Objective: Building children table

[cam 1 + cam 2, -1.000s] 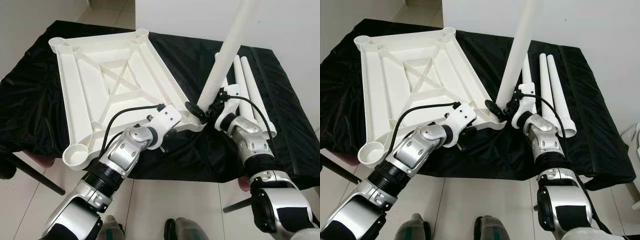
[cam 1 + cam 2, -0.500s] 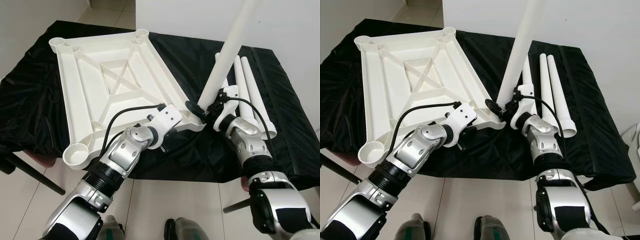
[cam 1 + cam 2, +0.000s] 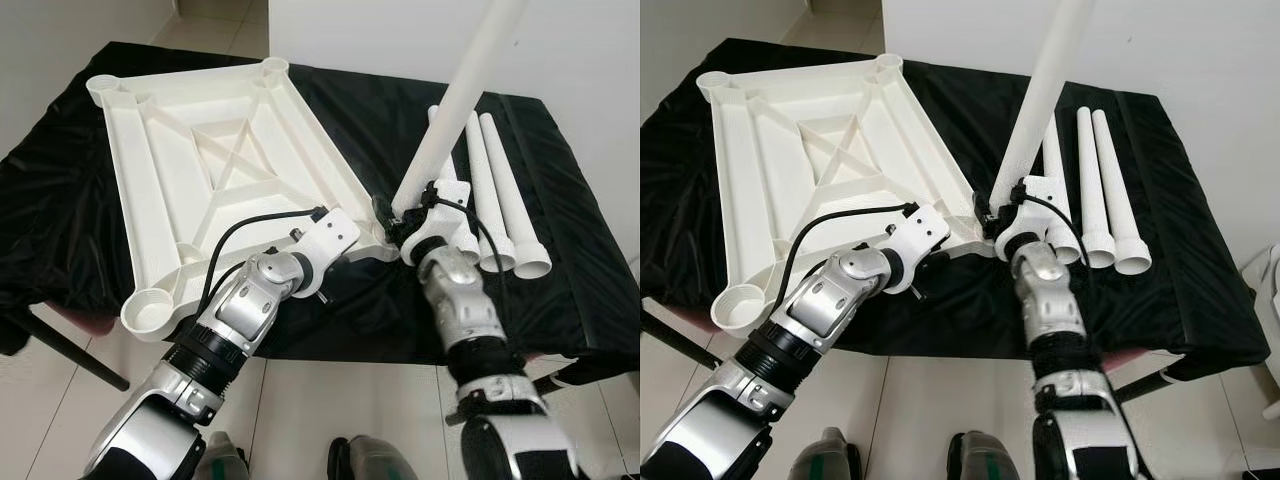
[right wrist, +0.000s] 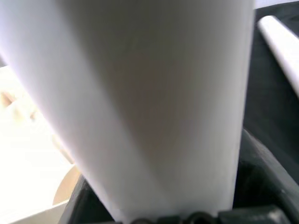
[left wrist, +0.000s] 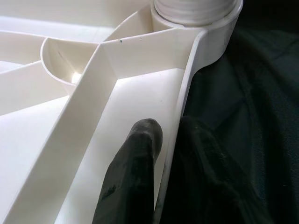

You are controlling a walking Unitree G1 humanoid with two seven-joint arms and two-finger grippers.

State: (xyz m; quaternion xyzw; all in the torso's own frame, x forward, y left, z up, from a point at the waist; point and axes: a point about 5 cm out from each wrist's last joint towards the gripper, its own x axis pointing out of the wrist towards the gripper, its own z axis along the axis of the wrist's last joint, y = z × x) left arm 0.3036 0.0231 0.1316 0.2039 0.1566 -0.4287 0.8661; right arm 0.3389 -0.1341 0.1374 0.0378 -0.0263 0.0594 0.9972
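Note:
The white tabletop [image 3: 200,160] lies upside down on the black cloth, its ribs facing up. My left gripper [image 3: 362,243] is shut on its near rim close to the right corner; one black finger [image 5: 135,172] lies inside the rim, the other outside. A long white leg [image 3: 455,110] stands tilted in that corner's socket [image 5: 196,14]. Low on the leg, just above the socket, my right gripper [image 3: 412,215] is shut around the leg [image 4: 154,93].
Three more white legs [image 3: 490,190] lie side by side on the cloth to the right. The black-draped table [image 3: 560,290] ends close in front of me, with tiled floor [image 3: 310,400] below. A white wall stands behind.
My right forearm has swung to the left under its gripper, turning about the leg. The tabletop has shifted slightly to the left. The left gripper keeps its hold.

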